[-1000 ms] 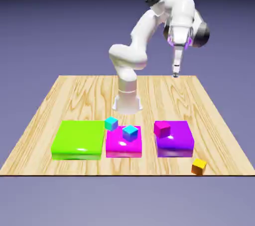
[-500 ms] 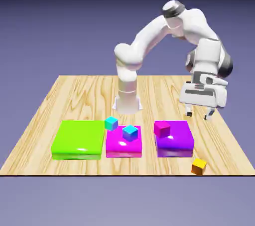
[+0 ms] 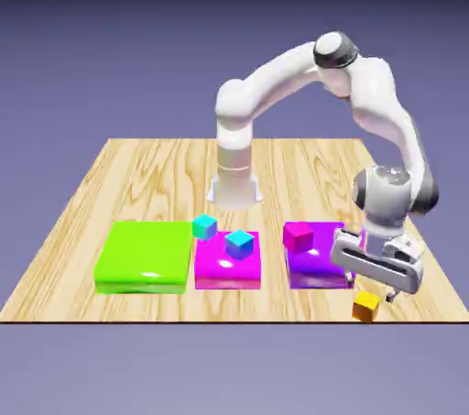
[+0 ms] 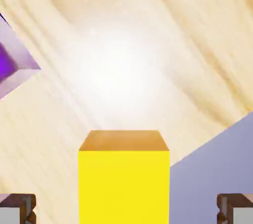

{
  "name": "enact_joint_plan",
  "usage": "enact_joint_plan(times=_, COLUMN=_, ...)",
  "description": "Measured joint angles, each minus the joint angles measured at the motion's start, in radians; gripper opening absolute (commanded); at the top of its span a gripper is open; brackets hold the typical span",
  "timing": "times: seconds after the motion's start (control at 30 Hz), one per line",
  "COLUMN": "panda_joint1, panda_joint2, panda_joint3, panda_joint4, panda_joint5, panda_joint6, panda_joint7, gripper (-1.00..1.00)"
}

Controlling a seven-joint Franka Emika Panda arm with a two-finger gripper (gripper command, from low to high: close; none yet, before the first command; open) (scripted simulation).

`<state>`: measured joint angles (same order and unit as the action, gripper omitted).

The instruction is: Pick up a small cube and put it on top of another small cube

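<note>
1. The exterior view takes in the whole table (image 3: 137,175). A green block (image 3: 144,256), a magenta block (image 3: 227,260) and a purple block (image 3: 319,256) lie in a row near its front edge.
2. One cyan cube (image 3: 240,243) sits on top of the magenta block. A second cyan cube (image 3: 204,226) shows just behind that block's far left corner; whether it rests on the block or on the wood cannot be told. A magenta cube (image 3: 298,236) sits on the purple block's left side.
3. The small cube (image 3: 366,305), orange-yellow, rests on the table near the front edge, just off the purple block's front right corner.
4. In the exterior view the gripper (image 3: 376,287) hangs low over the small cube, but the hand body hides much of the fingers, so the gap between them is hard to judge there.
5. The hand view settles this. The small cube (image 4: 123,178) fills the bottom middle, its yellow top and orange side both showing. One grey finger tip (image 4: 17,209) shows at the left corner and the other (image 4: 236,209) at the right, each well clear of the cube's sides. The fingers are spread wide and hold nothing.
6. The hand view also shows a corner of the purple block (image 4: 11,67) at its left edge, and the table's edge cutting across at lower right with backdrop beyond.
</note>
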<state>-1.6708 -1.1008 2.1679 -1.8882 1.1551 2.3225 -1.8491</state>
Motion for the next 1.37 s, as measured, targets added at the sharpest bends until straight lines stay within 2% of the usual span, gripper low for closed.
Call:
enact_joint_plan(times=0.2, panda_joint1=0.111, panda_joint2=0.115, panda_joint3=-0.132, panda_joint4=-0.065, panda_joint5=-0.116, panda_joint6=-0.072, panda_joint7=0.054, gripper=-1.00)
enact_joint_plan(times=0.33, panda_joint1=0.256, panda_joint2=0.090, panda_joint3=-0.256, panda_joint4=-0.160, panda_joint5=-0.139, panda_joint6=-0.131, panda_joint7=0.044, gripper=-1.00)
enact_joint_plan(times=0.67, panda_joint1=0.510, panda_joint2=-0.169, panda_joint3=-0.616, panda_joint4=-0.425, panda_joint5=-0.038, panda_joint6=-0.468, panda_joint7=-0.165, gripper=-1.00)
enact_joint_plan(times=1.0, panda_joint1=0.575, panda_joint2=-0.531, panda_joint3=-0.906, panda_joint4=-0.630, panda_joint5=0.184, panda_joint6=-0.879, panda_joint7=-0.486, gripper=-1.00)
enact_joint_plan(times=1.1, panda_joint1=0.539, panda_joint2=-0.573, panda_joint3=-0.908, panda_joint4=-0.629, panda_joint5=0.221, panda_joint6=-0.917, panda_joint7=-0.527, gripper=-1.00)
enact_joint_plan(times=1.27, panda_joint1=0.574, panda_joint2=-0.607, panda_joint3=-0.727, panda_joint4=-0.669, panda_joint5=0.383, panda_joint6=-0.839, panda_joint7=-0.516, gripper=-1.00)
enact_joint_plan(times=1.3, panda_joint1=0.575, panda_joint2=-0.608, panda_joint3=-0.720, panda_joint4=-0.671, panda_joint5=0.389, panda_joint6=-0.837, panda_joint7=-0.516, gripper=1.00)
enact_joint_plan(times=1.37, panda_joint1=0.575, panda_joint2=-0.608, panda_joint3=-0.720, panda_joint4=-0.671, panda_joint5=0.391, panda_joint6=-0.837, panda_joint7=-0.516, gripper=1.00)
